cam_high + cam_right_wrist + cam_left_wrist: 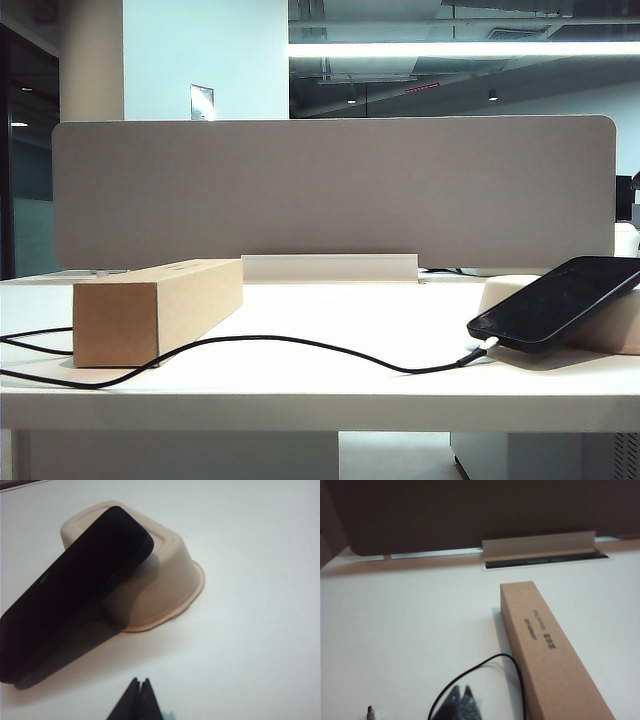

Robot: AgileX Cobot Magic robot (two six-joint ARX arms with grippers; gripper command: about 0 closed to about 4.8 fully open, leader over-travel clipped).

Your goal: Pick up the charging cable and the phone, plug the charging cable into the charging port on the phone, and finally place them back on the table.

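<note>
The cable (300, 345) runs across the surface (330, 390) from the left edge, past the front of the box (150, 310), and its pale plug sits at the lower short edge of the phone (555, 300), apparently seated in the port, though the joint is too small to be sure. The phone leans tilted on the upturned cream tray (165, 580), its lower end down near the surface. So the plugging looks done and both things lie set down; I judge the task to be at its very end, with only clearing the arms away left, and that calls for keeping them off the cord so it does not tug the plug loose. No arm shows in the exterior view. The left gripper (459, 700) has its fingers (452, 702) pressed together on nothing, above the surface just beside a loop of cable and near the box, well apart from the phone. The right gripper (139, 697) also has its fingers (131, 700) together and empty, above bare surface near the phone and tray but touching neither.
</note>
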